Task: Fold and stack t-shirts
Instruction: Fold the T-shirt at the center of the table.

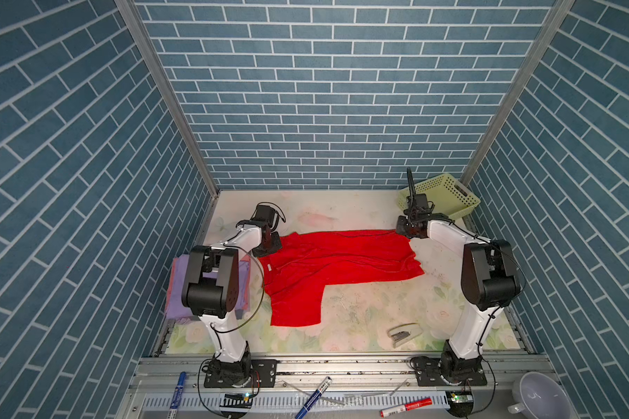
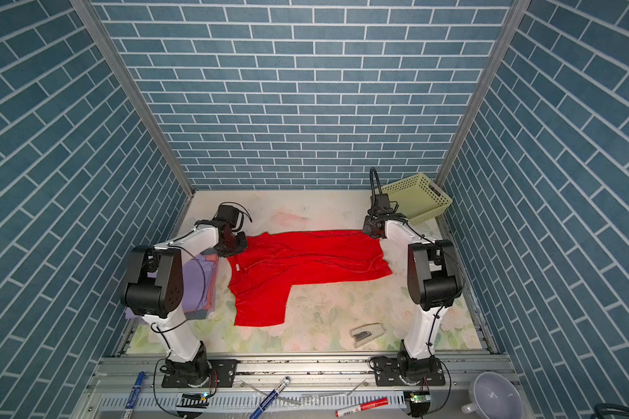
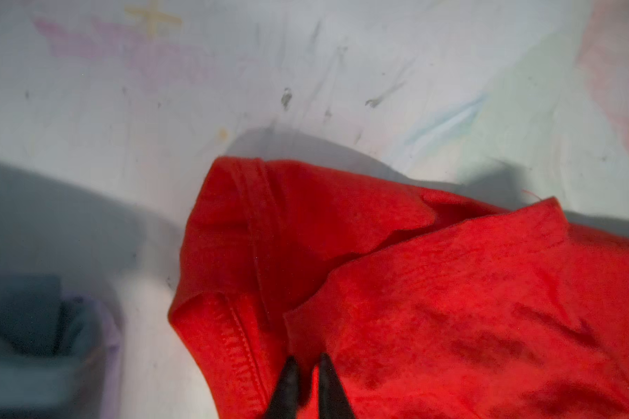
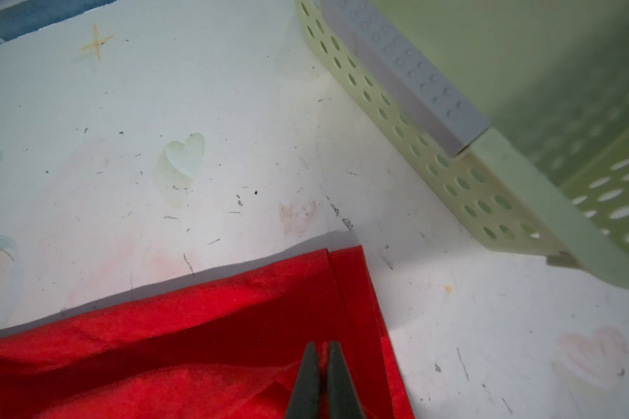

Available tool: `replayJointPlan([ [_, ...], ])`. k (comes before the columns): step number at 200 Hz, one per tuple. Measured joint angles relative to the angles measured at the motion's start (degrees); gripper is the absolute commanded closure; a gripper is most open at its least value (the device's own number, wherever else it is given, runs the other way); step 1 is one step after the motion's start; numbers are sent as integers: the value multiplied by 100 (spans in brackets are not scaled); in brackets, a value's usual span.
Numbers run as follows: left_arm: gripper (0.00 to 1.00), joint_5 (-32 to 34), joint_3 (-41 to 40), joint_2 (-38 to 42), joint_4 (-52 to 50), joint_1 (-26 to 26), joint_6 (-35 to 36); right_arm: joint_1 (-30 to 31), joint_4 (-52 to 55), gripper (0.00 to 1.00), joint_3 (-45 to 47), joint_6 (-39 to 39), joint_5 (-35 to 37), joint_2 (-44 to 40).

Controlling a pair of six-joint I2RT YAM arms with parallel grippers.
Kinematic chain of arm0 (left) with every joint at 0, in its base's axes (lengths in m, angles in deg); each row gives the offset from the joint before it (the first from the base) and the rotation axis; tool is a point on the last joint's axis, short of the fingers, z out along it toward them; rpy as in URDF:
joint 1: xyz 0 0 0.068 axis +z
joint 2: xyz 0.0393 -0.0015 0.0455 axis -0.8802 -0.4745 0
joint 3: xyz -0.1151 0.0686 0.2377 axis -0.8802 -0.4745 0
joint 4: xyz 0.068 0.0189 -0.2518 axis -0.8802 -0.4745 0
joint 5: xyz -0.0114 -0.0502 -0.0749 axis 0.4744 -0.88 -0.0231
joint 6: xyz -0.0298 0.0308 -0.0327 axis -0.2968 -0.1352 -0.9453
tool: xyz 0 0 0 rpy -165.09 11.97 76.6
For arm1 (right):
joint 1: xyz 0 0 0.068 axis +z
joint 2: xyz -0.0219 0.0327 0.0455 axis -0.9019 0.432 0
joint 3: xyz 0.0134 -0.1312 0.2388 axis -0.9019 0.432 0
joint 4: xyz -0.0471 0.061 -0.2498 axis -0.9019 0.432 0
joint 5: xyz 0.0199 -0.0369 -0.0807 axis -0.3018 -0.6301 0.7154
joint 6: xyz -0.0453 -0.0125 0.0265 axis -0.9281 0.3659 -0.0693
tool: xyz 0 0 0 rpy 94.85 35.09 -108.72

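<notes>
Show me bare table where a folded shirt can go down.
Widest bare patch: near side, bordered by the red t-shirt, the stapler and the right arm. Another strip runs along the back wall, beyond the shirt, up to the basket. Crowded: the left edge, where the folded stack lies under the left arm.

Both top views are brightly and evenly lit from above, and the blue brick walls (image 1: pixel 324 90) are splayed outward by wide-angle distortion towards the edges. Short, soft shadows are cast on the table (image 1: pixel 342 214) along the red t-shirt (image 1: pixel 342 261), whose colour is rendered heavily saturated. The left wrist view is dimmer and soft throughout, with a broad grey shadow laid across the table. In the right wrist view the near basket (image 4: pixel 451 181) is blurred, while the table's marks are shown sharply
</notes>
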Motion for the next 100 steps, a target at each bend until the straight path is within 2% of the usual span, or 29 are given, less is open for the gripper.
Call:
replayJointPlan([
  [48,100,13,-168,501,-39,-59,203,0,0,100,0,-2,-2,0],
  [75,100,157,109,977,-584,-568,605,0,0,100,0,-2,-13,0],
  [90,86,-7,319,1126,-916,-1084,944,0,4,100,0,-4,-13,0],
  [100,70,-256,417,1161,-1154,-1392,1097,0,13,100,0,-4,-11,0],
])
